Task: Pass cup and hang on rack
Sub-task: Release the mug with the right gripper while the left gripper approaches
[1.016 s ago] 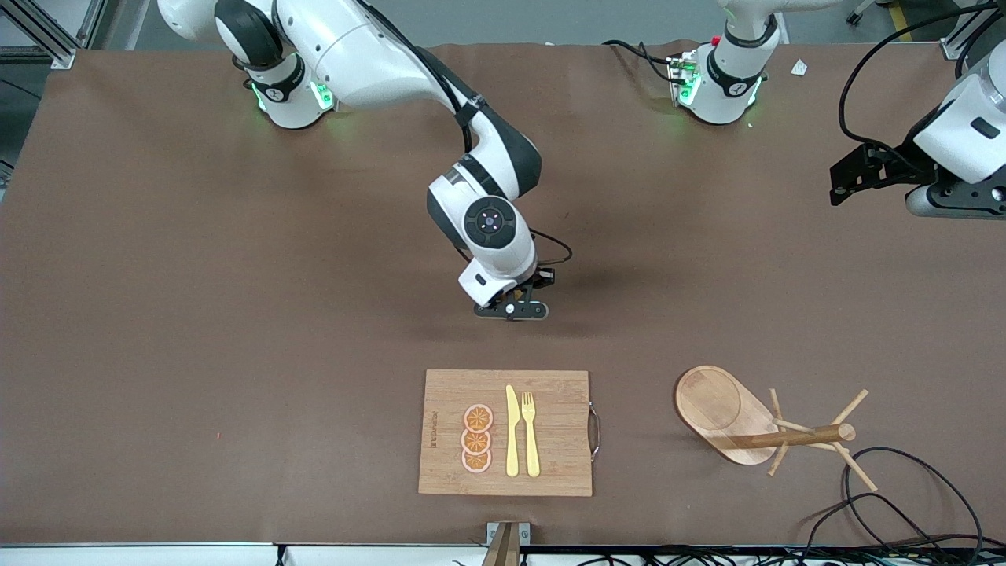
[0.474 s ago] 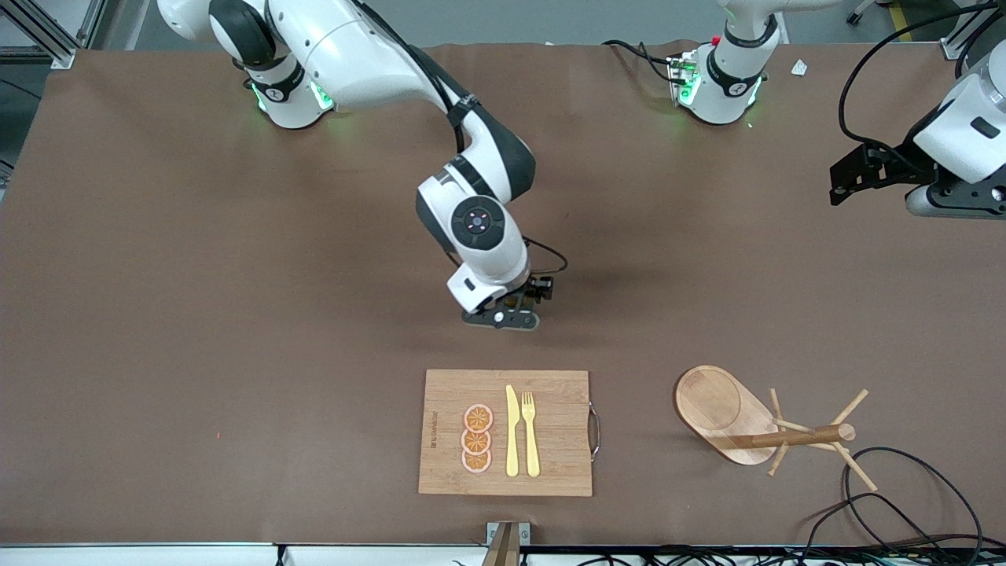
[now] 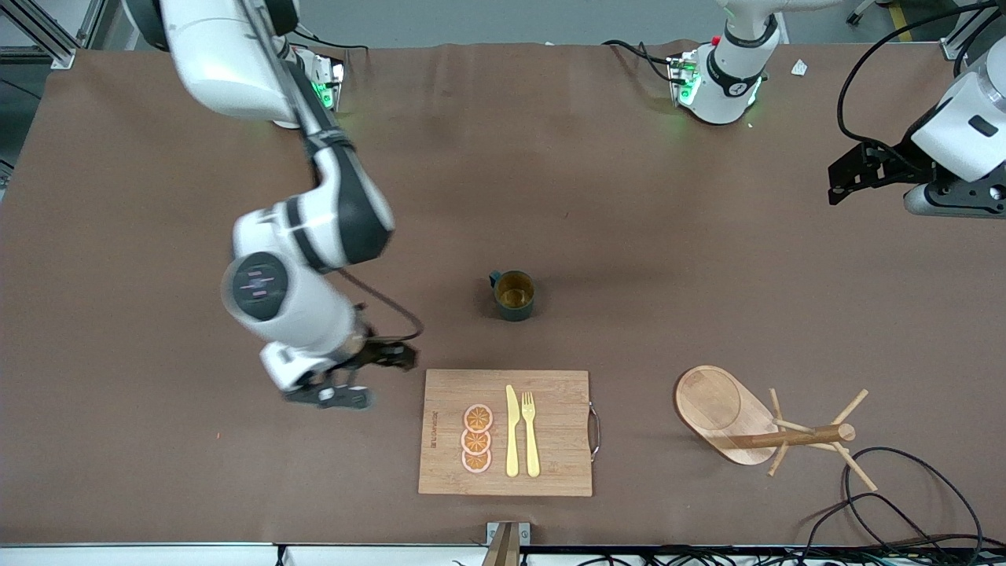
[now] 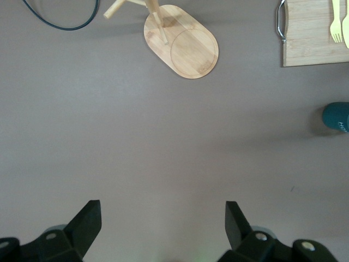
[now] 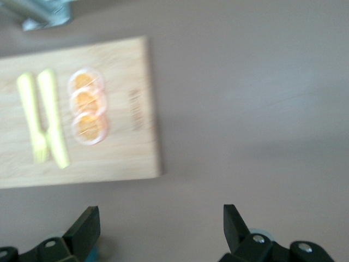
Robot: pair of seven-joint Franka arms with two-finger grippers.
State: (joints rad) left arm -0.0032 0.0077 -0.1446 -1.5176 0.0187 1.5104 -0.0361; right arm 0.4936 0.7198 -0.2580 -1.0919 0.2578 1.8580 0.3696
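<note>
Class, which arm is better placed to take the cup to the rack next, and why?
Probably left: the cup stands free, the rack lies toward its end, and the left gripper is open; the right gripper is beside the cutting board.

The cup is ringed by bare table from nine through three o'clock — access from above is unblocked. At six o'clock the cutting board is met; at four, the rack.
</note>
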